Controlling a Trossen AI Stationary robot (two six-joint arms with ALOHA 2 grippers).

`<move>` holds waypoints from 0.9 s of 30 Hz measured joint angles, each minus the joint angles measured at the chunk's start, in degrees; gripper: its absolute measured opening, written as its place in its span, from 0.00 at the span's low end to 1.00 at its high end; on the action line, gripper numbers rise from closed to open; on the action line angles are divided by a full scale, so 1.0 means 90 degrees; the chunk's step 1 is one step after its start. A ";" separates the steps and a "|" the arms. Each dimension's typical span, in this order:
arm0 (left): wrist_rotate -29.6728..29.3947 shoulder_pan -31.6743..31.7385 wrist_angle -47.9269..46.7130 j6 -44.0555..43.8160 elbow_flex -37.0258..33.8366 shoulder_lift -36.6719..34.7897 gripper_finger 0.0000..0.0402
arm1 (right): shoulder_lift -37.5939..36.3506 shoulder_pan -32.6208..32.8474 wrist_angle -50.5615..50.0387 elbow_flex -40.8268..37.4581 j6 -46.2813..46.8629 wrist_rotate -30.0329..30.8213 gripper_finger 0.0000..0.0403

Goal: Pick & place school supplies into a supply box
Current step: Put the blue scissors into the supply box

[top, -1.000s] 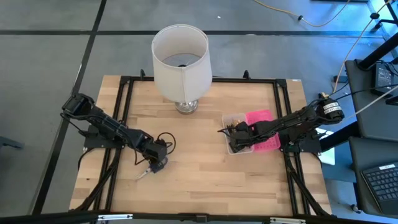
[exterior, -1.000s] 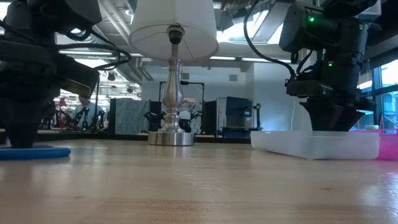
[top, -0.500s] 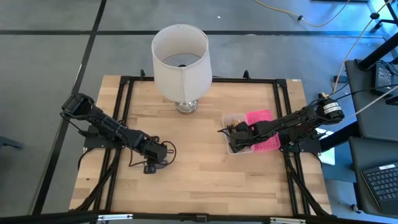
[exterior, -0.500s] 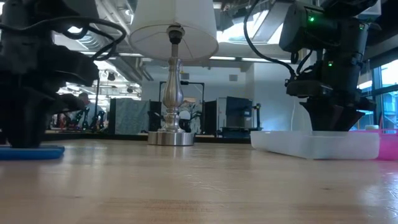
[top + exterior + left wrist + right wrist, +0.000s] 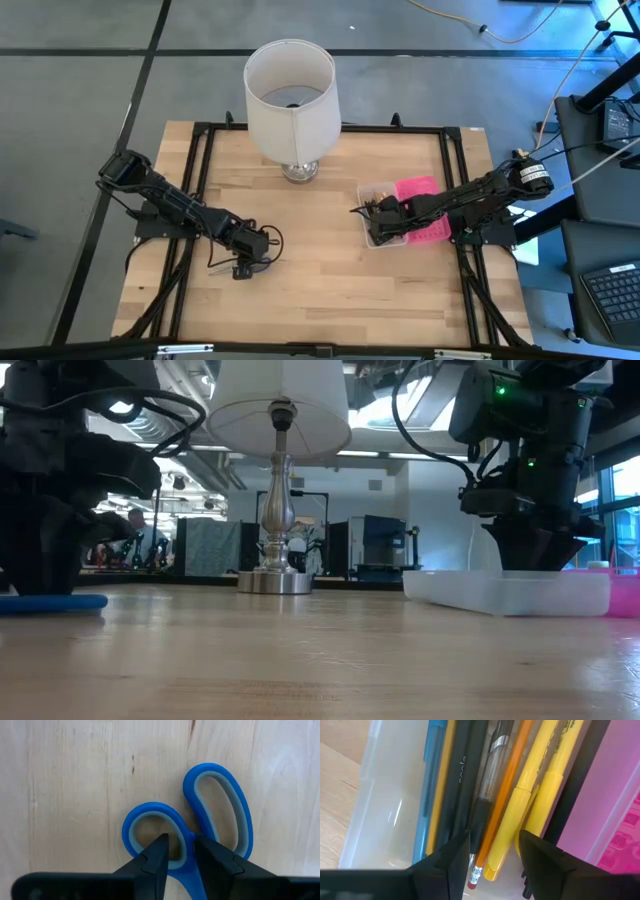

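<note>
The table [image 5: 330, 270] is pale wood planks with a black frame running along its edges, standing on a grey floor. A white lamp [image 5: 291, 95] with a silver base stands at the far middle of the table. In the low view the room behind shows glass walls, ceiling lights and dark equipment, and a person [image 5: 137, 520] is small in the background at the left.

The left gripper [image 5: 243, 266] is down at the table surface on the left half, near the front. Its wrist view shows the scissors [image 5: 200, 820] lying flat on the wood with 2 blue handle loops lined in grey. The 2 dark fingers [image 5: 156, 857] straddle the blue band between the loops, 1 finger tip inside the smaller loop and the other outside the larger loop where the handles meet, with only a narrow gap between them; whether they actually press the plastic cannot be told. In the low view a blue handle [image 5: 50, 602] rests on the table under this gripper.

The right gripper [image 5: 378, 211] hangs over the clear box [image 5: 376, 236] at the right side of the table, whose pink lid [image 5: 421, 222] lies open beside it. Its fingers [image 5: 447, 857] are spread apart and hold nothing. Inside the box lie a blue pen [image 5: 429, 795], dark pens [image 5: 465, 775], an orange pencil [image 5: 502, 795] and yellow markers [image 5: 535, 785], side by side lengthwise.
</note>
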 joint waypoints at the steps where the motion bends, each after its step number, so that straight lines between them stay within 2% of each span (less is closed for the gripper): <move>1: 0.0011 0.0002 0.0000 0.0019 0.0000 0.0000 0.23 | 0.0000 0.0001 0.0002 -0.0001 0.0000 0.0000 0.43; 5: 0.0011 0.0002 -0.0002 -0.0031 0.0000 -0.0002 0.21 | 0.0000 0.0001 0.0002 0.0000 -0.0001 0.0000 0.43; 15: 0.0011 0.0007 -0.0022 0.0070 0.0001 -0.0007 0.07 | 0.0000 0.0001 0.0000 0.0000 -0.0001 0.0000 0.43; 27: 0.0132 0.0005 -0.0191 0.0127 -0.0011 -0.0159 0.12 | 0.0000 0.0001 0.0000 0.0000 -0.0004 0.0000 0.43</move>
